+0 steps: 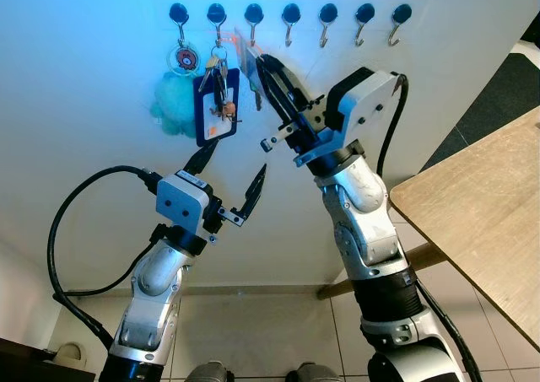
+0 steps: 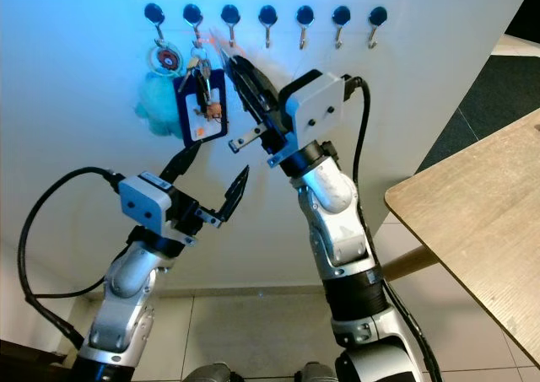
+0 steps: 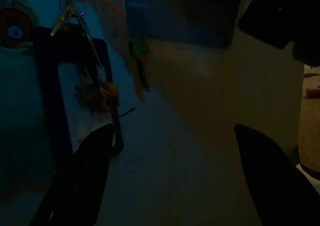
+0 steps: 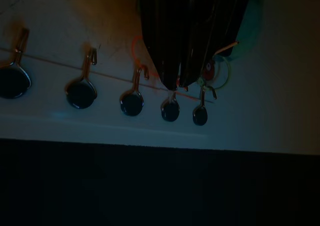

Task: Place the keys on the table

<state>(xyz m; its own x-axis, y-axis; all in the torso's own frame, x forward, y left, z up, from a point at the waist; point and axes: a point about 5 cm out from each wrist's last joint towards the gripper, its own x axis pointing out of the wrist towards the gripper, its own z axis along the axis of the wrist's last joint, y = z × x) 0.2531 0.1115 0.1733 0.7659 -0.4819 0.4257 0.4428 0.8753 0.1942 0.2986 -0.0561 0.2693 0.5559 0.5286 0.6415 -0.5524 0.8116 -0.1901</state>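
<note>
Keys hung on a wall hook with blue card holder: light, loose, jangly; best pinched at the ring. Right gripper alongside, fingers nearly together, grasp unclear. Left gripper below, wide open, empty. Table to the right.

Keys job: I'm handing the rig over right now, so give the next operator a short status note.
Right pincer: raised to the hook row, fingers close together at the third hook; grip on anything unclear.
Left pincer: open, below the blue card holder.
Keys: hanging with the holder on the second hook.
Table: to the right.
Done: reach to the hooks.
Left: unhook keys, place on table.
</note>
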